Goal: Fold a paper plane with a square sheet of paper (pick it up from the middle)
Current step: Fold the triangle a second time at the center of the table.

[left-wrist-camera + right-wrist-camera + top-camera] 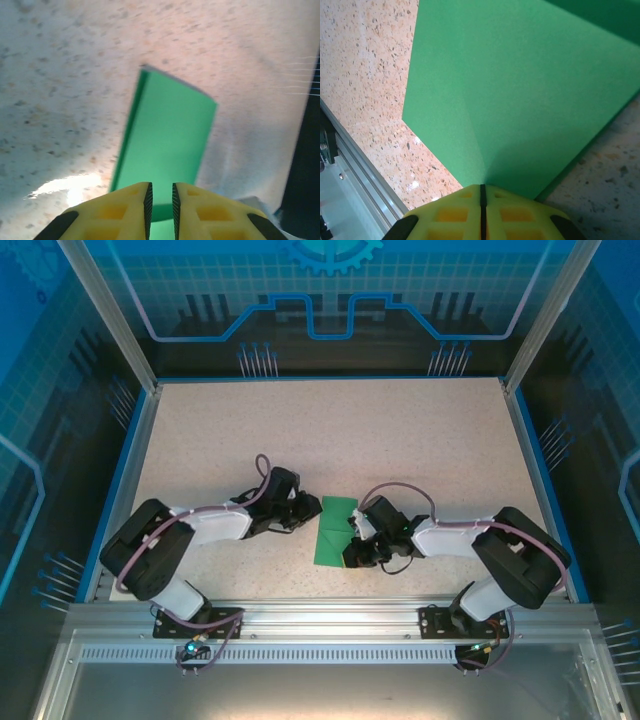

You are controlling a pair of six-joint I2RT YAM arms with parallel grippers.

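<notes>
The square sheet of paper [333, 533] is bright green and lies doubled into a narrow layered strip on the speckled table, between my two grippers. My left gripper [311, 513] hovers at the strip's left edge. In the left wrist view its yellow fingers [132, 210] stand a small gap apart over the near end of the paper [167, 140], with nothing pinched between the pads. My right gripper [353, 540] sits at the strip's right edge. In the right wrist view it [482, 189] is shut on the edge of the paper [520, 90], and a soft crease runs out from the tips.
The speckled tabletop [330, 430] stretches away behind the paper. An aluminium rail [330, 615] runs along the near edge, seen close by in the right wrist view [350, 170]. Blue side walls [118, 490] bound the table.
</notes>
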